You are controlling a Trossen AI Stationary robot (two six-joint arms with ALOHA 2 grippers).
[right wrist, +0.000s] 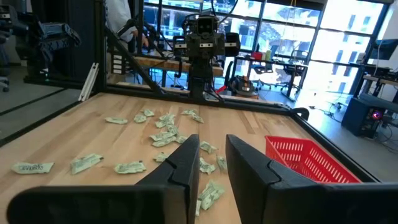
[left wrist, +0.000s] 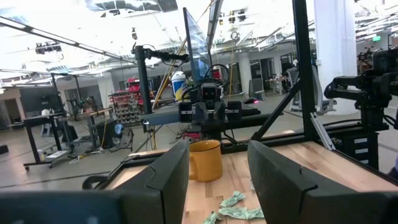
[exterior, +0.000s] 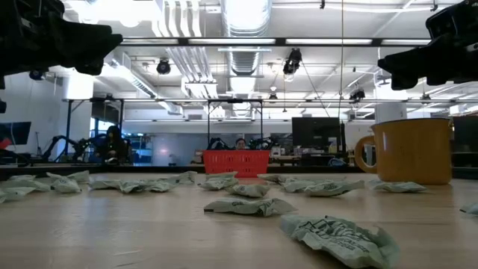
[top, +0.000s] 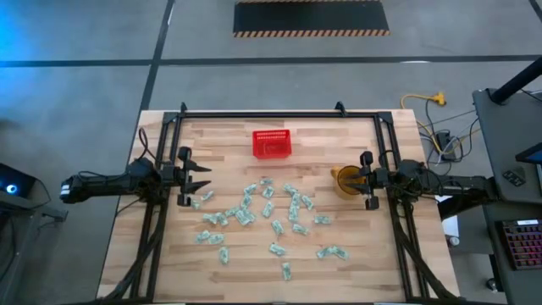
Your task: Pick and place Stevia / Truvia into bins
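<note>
The left gripper [top: 200, 179] hangs above the table at the left edge of the packet scatter, fingers partly open with nothing between them. Its wrist view looks level across the wood rather than down, which suggests a raised ready pose, not a reach. The right gripper [top: 359, 176] mirrors it on the opposite side, also held clear of the table; its fingers [right wrist: 184, 163] stand parted by a narrower gap, and that gap is empty too. Neither arm has begun a pick, judging by how both sit off the surface.

Taking the red basket [top: 272, 144] as the landmark: it stands at the far middle of the table [top: 356, 267], roughly midway between the two grippers and farther from the front edge than either. That central spot probably lets either arm reach it. No sachet shows inside it in the overhead view.

The Stevia / Truvia sachets [top: 246, 215] lie loose in a broad scatter on the near side of the basket, spreading toward the front edge, some touching or overlapping, others well apart. Spread flat like this, single packets at the fringe look easier to pinch than clumped ones.

A yellow mug [top: 345, 181] stands to the basket's right and nearer the front, just beside the right gripper; that arm's first move likely has to clear it.
</note>
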